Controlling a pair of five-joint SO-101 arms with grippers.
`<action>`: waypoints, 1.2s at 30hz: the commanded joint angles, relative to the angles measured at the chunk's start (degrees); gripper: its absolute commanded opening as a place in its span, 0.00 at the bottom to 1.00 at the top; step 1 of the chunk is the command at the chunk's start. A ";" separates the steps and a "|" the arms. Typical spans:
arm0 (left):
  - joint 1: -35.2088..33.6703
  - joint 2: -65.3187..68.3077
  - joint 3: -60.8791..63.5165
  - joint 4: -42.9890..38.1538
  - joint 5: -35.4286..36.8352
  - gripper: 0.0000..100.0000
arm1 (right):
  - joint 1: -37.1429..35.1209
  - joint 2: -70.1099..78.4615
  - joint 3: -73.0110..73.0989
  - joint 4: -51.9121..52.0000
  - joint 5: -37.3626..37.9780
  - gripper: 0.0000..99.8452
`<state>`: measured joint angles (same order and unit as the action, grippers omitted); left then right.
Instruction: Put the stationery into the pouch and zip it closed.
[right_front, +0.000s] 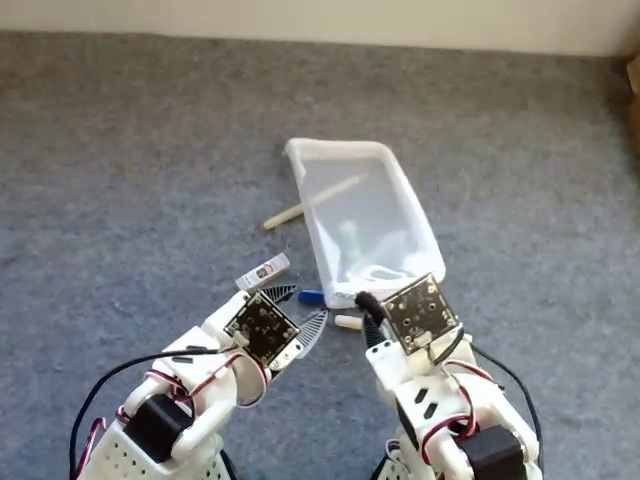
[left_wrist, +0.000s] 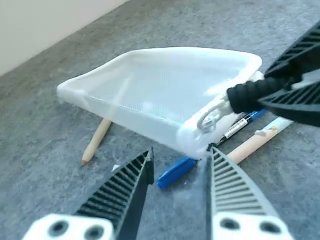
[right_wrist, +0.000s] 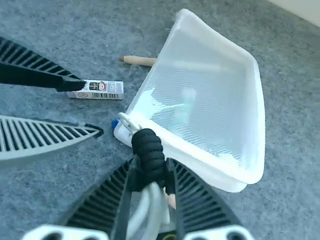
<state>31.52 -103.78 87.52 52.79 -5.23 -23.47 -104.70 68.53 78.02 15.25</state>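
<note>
Right gripper (right_wrist: 151, 167) is clamped tight on the black braided cord pull (right_wrist: 148, 147), with both ribbed black plastic fingers squeezing it. That cord runs to a small white loop (right_wrist: 125, 121) at the near corner of the translucent white mesh pouch (right_wrist: 205, 100). The pouch is a soft flat rectangle with a thick white rim, and it lies on the carpet right in front of both arms. Something pale shows through the mesh, too blurry to say what it is.

Left gripper (left_wrist: 181, 150) has its toothed fingers spread apart, low over the blue plastic pen (left_wrist: 176, 171), which lies right by that same pouch corner. Next to it is a smooth beige stick (left_wrist: 252, 145), out on the floor under the right gripper. A small white rectangular box (right_wrist: 95, 89) sits just beside one left fingertip.

The round wooden pencil (right_front: 283, 216) pokes out past the pouch's left side, and I honestly can't tell if it's inside or underneath.

Everything is on a grey short-pile carpet (right_front: 120, 150), with a cream wall (right_front: 300, 15) along the far edge
</note>
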 joint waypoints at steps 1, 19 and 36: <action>4.00 -0.40 0.04 -1.32 0.00 0.18 | -1.98 0.66 -4.09 -0.13 0.26 0.00; 0.57 -0.31 8.48 -13.54 -0.09 0.17 | -2.15 0.66 -4.09 0.04 0.18 0.00; 0.31 1.19 2.59 -8.35 2.02 0.17 | -2.15 0.66 -4.00 0.04 0.18 0.00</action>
<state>32.75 -103.78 95.60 40.22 -4.97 -24.97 -104.70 68.53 78.02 15.25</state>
